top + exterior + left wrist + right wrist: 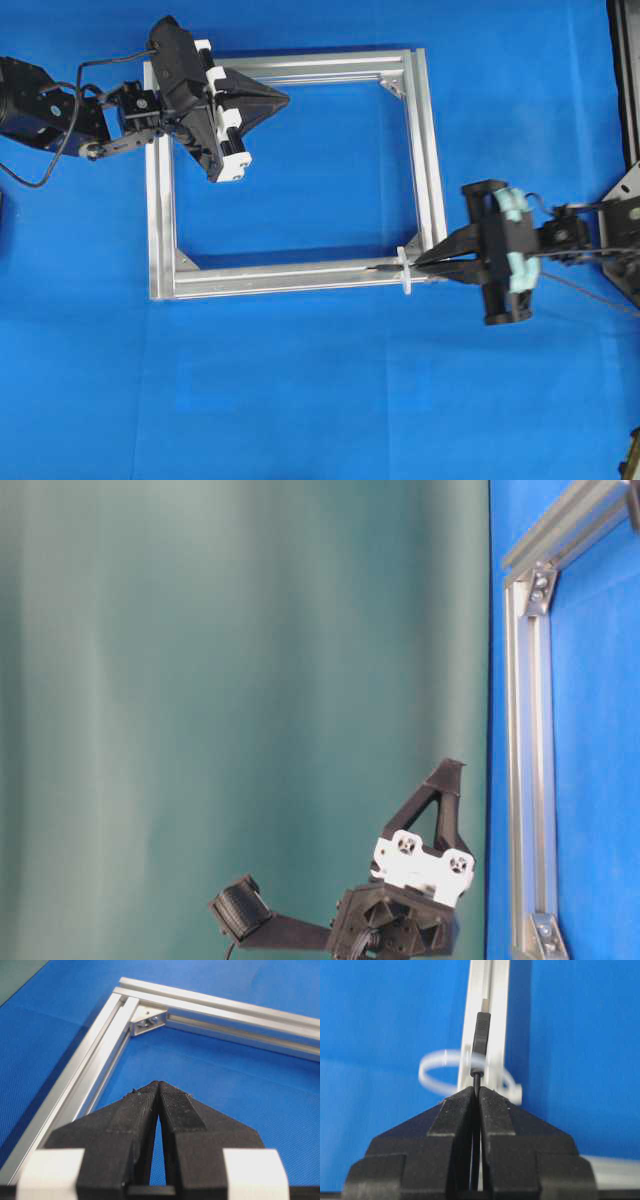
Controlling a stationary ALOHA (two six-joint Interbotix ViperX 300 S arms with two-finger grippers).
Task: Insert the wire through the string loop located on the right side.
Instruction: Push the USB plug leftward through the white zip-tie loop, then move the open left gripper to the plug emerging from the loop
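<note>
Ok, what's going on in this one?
The right gripper is shut on the wire just behind its plug tip and is feeding it along the aluminium frame at the string loop near the frame's bottom-right corner. In the right wrist view the plug sits within the loop's outline, though whether it is truly through is hard to tell. The left gripper is shut, holding nothing, over the frame's top-left corner.

There is one silver frame (290, 180) lying on one blue table (300, 400), and it has four sides. Two robot grippers are here: the left gripper (285, 98) and the right gripper (420, 264). There is one thin black wire (480, 1045) and one white string loop (437, 1072).
</note>
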